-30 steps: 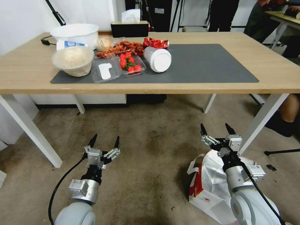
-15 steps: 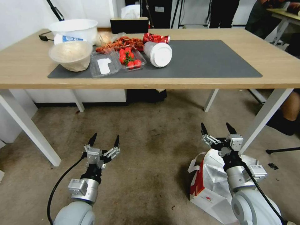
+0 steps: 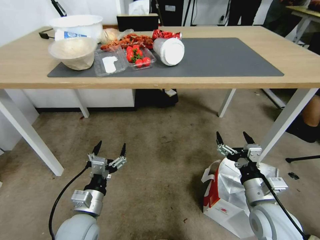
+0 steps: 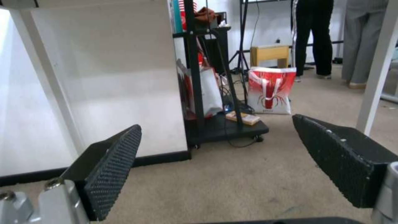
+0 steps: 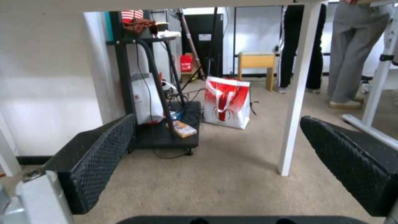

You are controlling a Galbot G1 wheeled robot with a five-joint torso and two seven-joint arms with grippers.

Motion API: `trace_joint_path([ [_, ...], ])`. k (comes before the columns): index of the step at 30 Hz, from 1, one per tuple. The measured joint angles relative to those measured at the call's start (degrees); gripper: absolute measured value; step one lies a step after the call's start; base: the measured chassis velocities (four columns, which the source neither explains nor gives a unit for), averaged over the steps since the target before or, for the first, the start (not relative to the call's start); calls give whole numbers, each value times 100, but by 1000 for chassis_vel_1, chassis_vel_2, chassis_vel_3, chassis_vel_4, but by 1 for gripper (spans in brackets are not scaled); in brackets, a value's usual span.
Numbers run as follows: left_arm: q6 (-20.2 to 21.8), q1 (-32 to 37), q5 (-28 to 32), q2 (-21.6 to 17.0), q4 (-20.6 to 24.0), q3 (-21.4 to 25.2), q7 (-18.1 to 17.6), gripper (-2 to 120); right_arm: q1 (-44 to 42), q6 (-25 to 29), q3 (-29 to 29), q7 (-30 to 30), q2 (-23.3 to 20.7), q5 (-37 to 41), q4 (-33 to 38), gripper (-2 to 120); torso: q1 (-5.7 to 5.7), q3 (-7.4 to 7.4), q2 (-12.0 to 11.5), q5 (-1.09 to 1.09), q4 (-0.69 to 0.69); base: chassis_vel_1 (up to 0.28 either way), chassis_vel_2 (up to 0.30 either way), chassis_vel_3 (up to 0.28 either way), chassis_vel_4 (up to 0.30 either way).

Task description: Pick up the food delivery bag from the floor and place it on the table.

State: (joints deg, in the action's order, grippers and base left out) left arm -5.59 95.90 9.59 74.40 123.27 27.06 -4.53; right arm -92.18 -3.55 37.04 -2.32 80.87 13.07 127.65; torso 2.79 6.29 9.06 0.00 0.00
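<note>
Sitting on the floor (image 3: 160, 173) at about five o'clock in our head view, the food delivery bag (image 3: 224, 186) lies under our right claw (image 3: 234, 141), which hangs wide and empty above it. Our left claw (image 3: 110, 150), also wide, idles at seven o'clock. We risk pinching loose foil, not a strap, or clipping the table (image 3: 200, 81) edge when lifting.

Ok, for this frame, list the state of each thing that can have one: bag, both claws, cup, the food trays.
food delivery bag: on the floor, top open, not gripped.
right claw: open, above the bag, holding nothing.
left claw: open, empty, over bare floor.
white cup: lying on its side on the table.
tomato tray: lid off, uncovered.
</note>
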Motion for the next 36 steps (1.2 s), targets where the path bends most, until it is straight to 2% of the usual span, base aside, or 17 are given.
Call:
trace_joint_path([
  [22,-27,-26,21,10,-63,-52,-5,93,47,18,-55,1,50,-52,-84,100,-69,-429,-498,0,0,0,0,0,0],
  [29,-31,-4,23,41,-124,-69,-5,93,41,18,-55,9,10,-52,-142,100,-69,-614,-680,0,0,0,0,0,0],
  [36,-34,-7,21,49,-140,-80,-6,93,81,25,-20,26,20,-13,-188,100,-87,-629,-776,0,0,0,0,0,0],
])
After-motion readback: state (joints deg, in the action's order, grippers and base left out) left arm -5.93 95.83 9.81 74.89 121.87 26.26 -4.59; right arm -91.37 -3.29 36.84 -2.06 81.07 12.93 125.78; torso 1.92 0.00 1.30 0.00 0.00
